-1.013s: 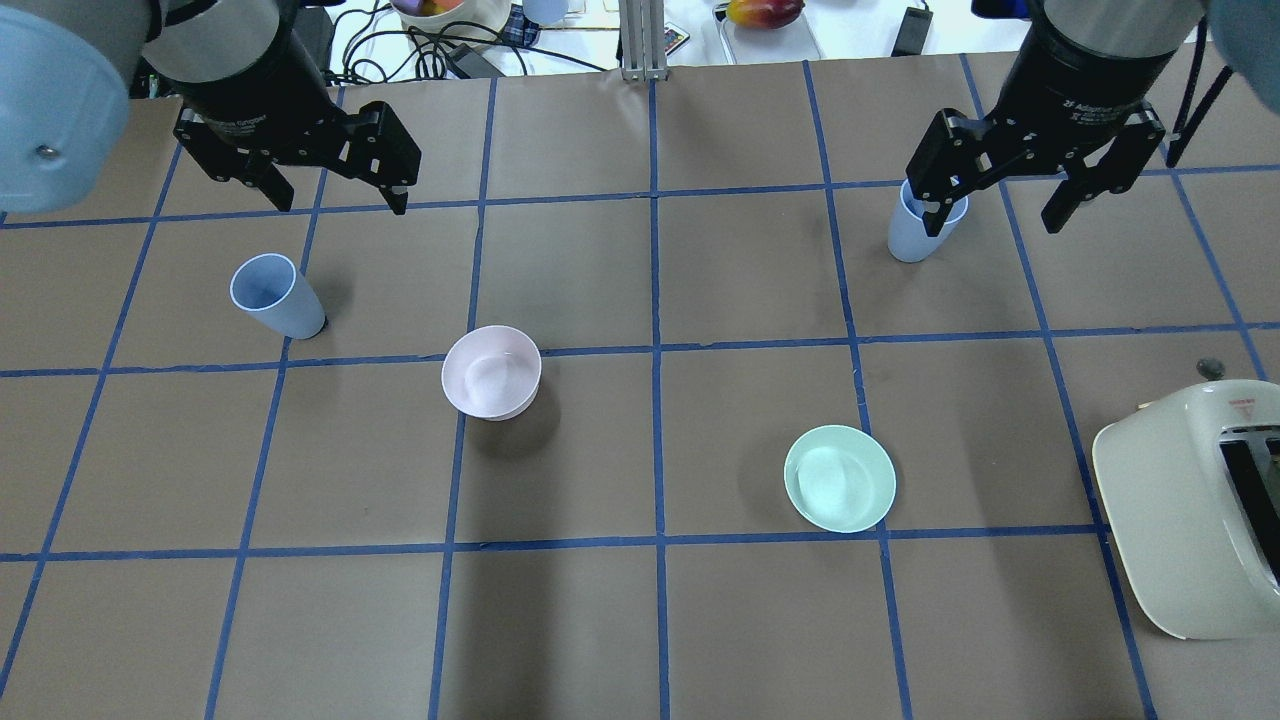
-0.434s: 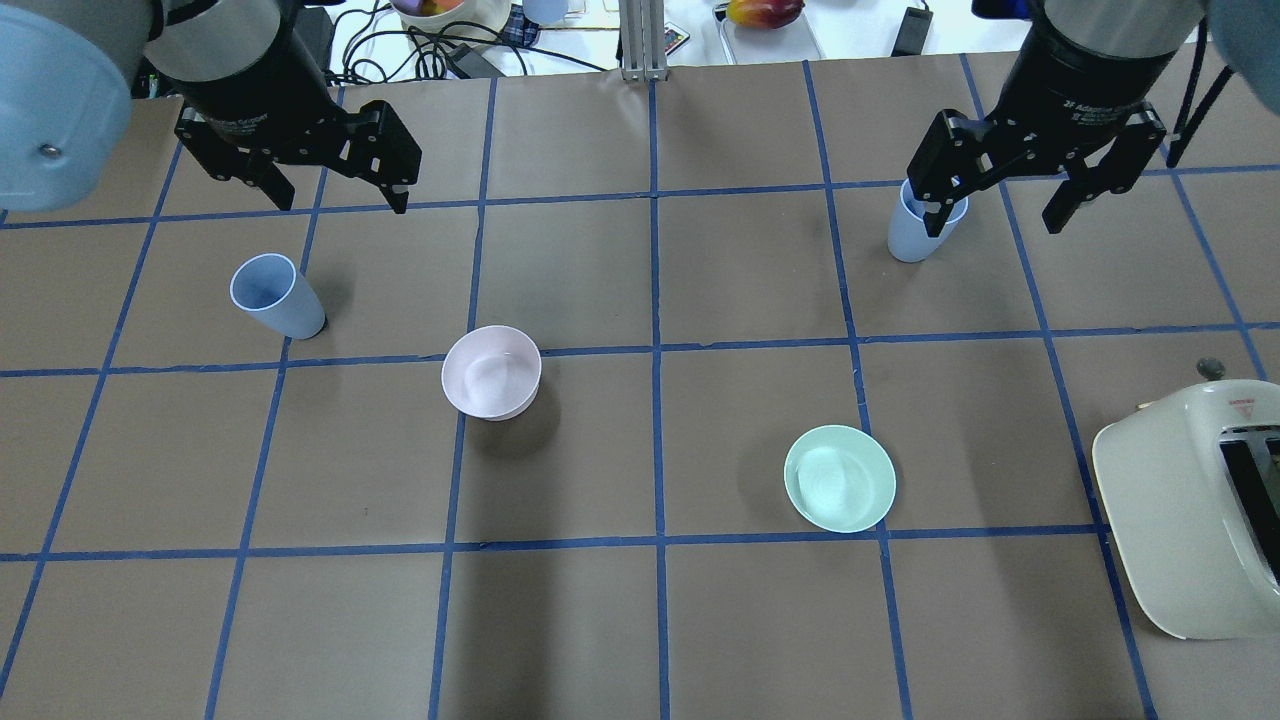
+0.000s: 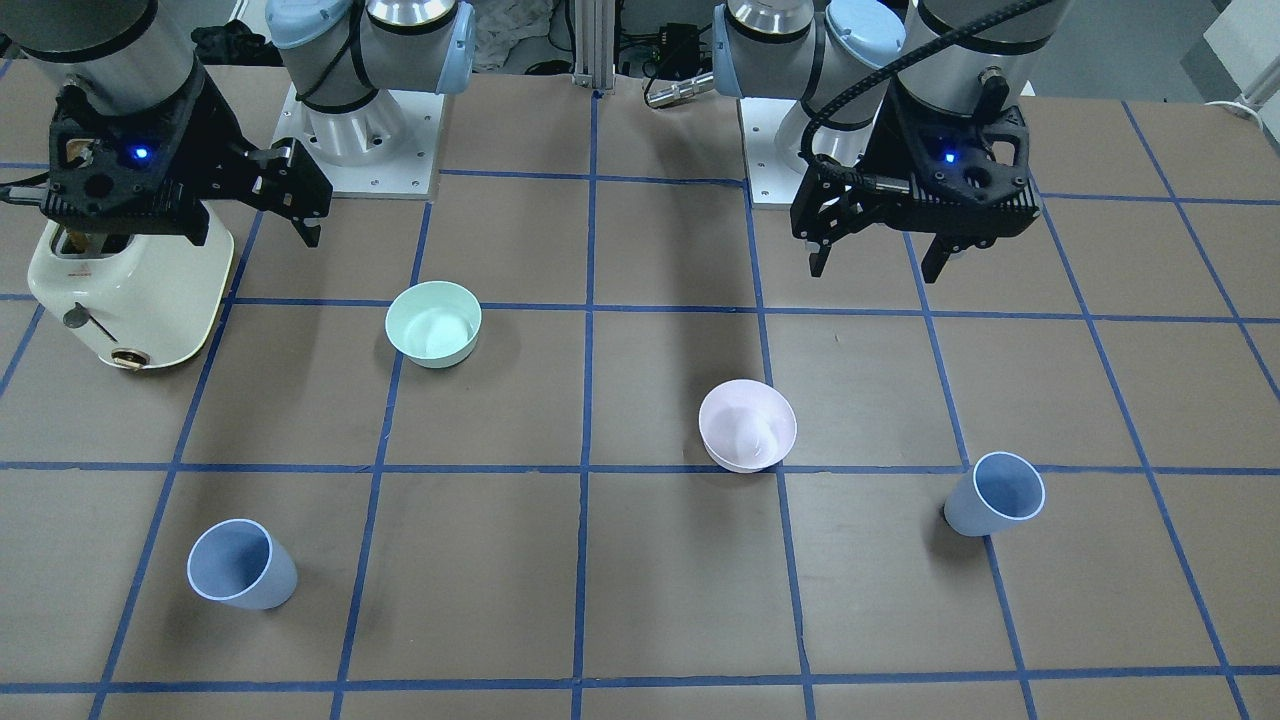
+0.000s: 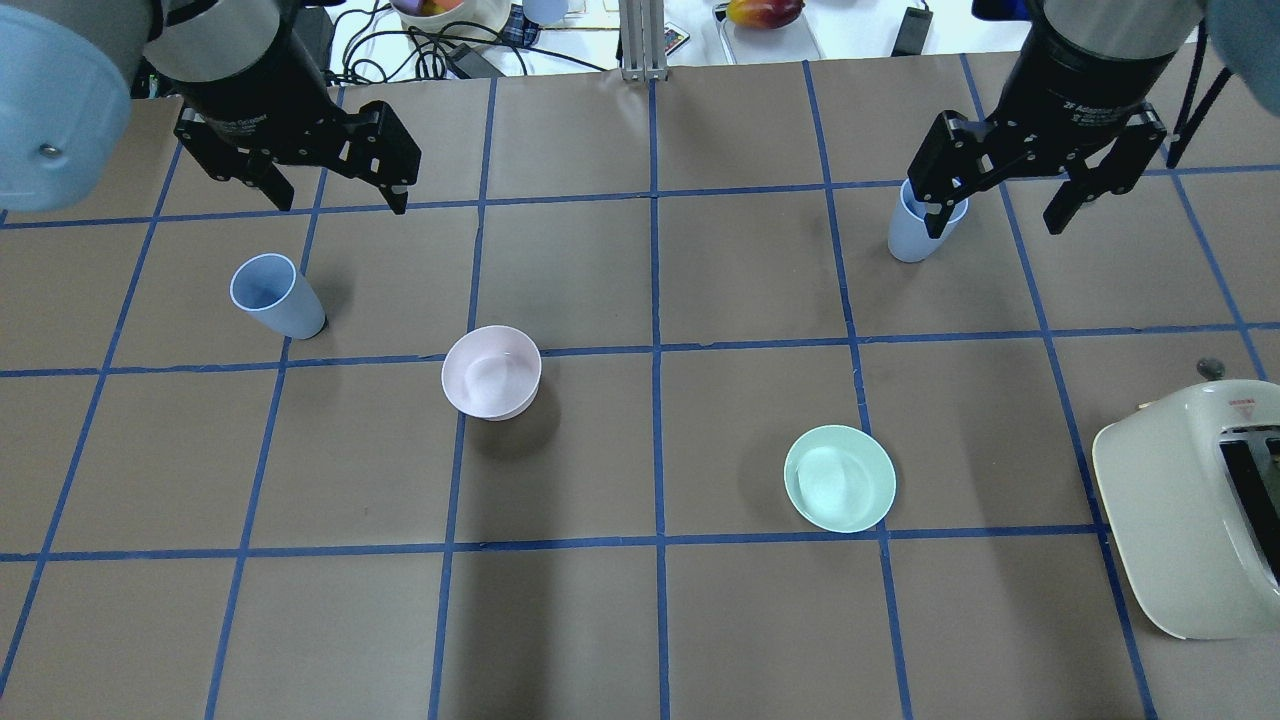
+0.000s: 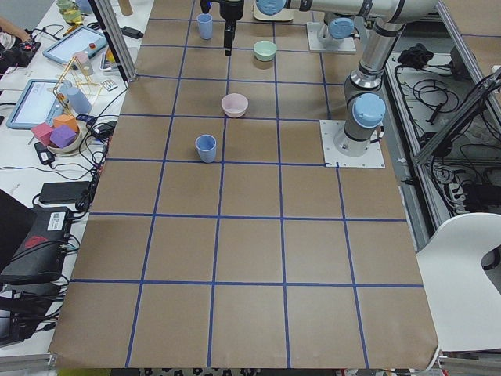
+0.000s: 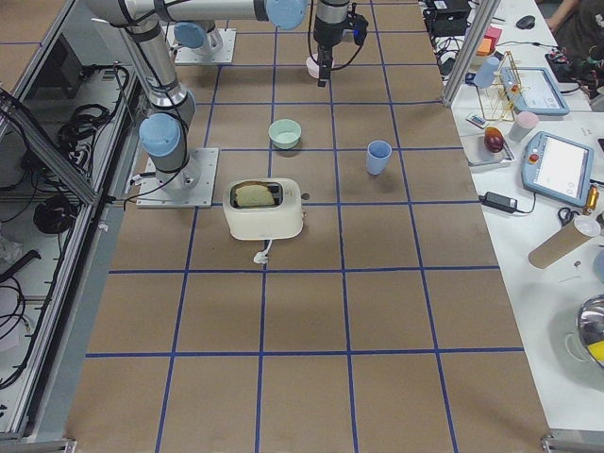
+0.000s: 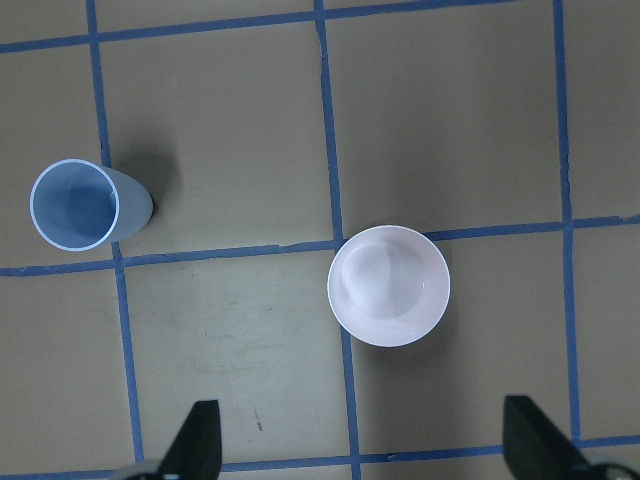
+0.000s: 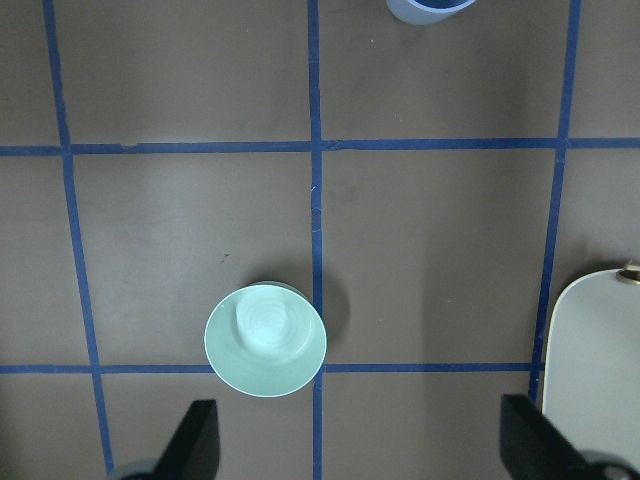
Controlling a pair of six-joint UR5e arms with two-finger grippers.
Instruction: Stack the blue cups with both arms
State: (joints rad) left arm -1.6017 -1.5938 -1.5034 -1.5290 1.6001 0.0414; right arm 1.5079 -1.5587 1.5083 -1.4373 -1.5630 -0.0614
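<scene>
One blue cup (image 4: 275,297) stands upright on the left of the table; it also shows in the front view (image 3: 995,495) and the left wrist view (image 7: 85,205). The other blue cup (image 4: 912,238) stands at the far right, also in the front view (image 3: 240,565), cut off by the top edge of the right wrist view (image 8: 430,8). My left gripper (image 4: 340,195) is open and empty, high above the table, behind its cup. My right gripper (image 4: 995,222) is open and empty, also high; one finger overlaps its cup's rim in the overhead view.
A pale pink bowl (image 4: 491,372) sits left of centre. A mint-green bowl (image 4: 839,478) sits right of centre. A cream toaster (image 4: 1190,510) stands at the near right edge. Cables and clutter lie beyond the far edge.
The right gripper has not moved. The left gripper, cups and bowls have not moved.
</scene>
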